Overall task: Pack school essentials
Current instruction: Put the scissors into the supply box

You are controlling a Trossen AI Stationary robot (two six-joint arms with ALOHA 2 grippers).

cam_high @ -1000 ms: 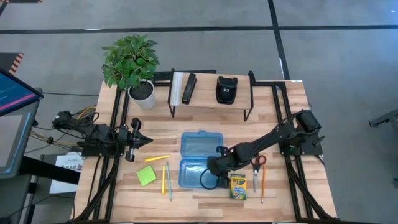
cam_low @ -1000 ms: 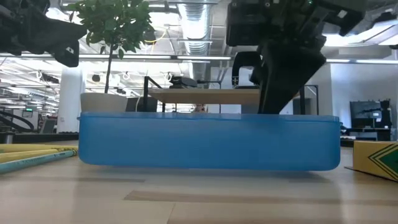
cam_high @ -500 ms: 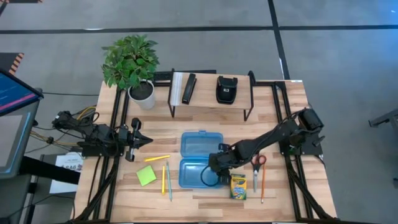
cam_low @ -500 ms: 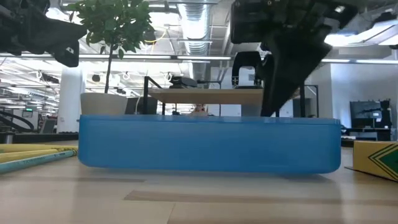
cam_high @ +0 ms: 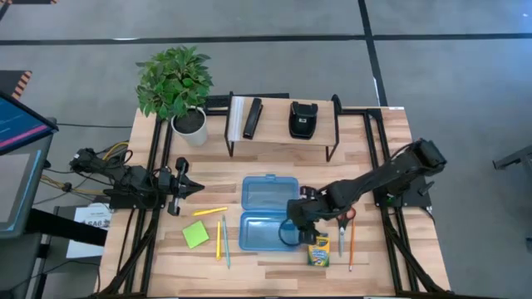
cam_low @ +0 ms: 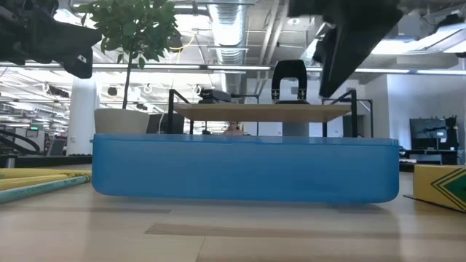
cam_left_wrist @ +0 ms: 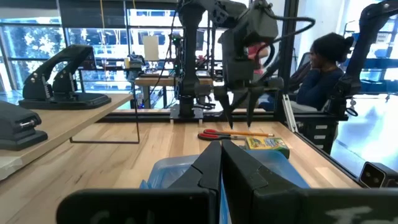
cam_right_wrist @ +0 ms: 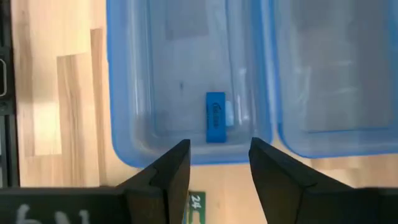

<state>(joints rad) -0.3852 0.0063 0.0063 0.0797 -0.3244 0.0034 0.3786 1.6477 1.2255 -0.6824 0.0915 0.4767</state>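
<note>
Indoors, wooden table (cam_high: 274, 264) (slatted), office beyond.

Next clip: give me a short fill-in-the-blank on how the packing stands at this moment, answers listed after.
1. The only item lying inside the blue case is the small blue ____.
2. The right gripper hangs above the case with its fingers ____.
3. The crayon box lies on the table beside the case, on the ____ arm's side.
4. The sticky-note pad is ____ in colour.

Missing words: eraser; open; right; green
</note>
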